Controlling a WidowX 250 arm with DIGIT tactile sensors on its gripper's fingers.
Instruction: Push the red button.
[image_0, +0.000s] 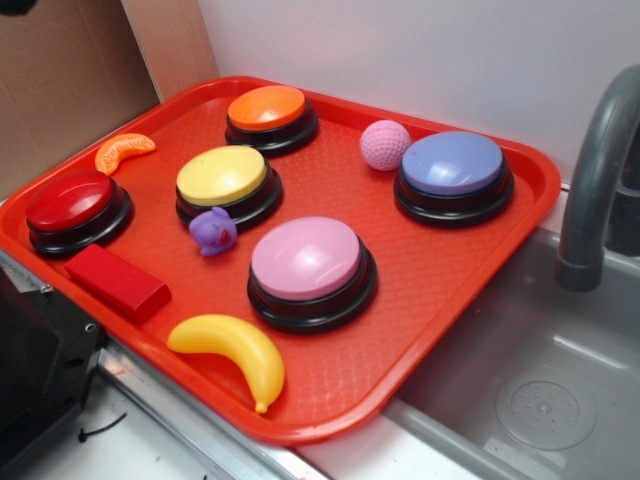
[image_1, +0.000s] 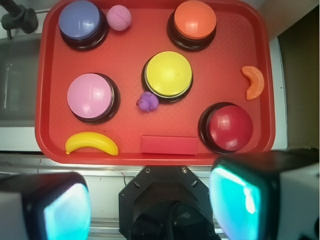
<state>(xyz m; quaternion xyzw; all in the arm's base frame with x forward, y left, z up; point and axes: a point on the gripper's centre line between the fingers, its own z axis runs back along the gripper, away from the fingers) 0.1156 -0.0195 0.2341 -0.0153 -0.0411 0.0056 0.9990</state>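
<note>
Gripper spread open, wrist view only, high above tray's near edge.

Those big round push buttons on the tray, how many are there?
5. The red button by the left edge, the orange button at the back, the yellow button mid-tray, the pink button in front, the blue-purple button right. None seems hidden.
</note>
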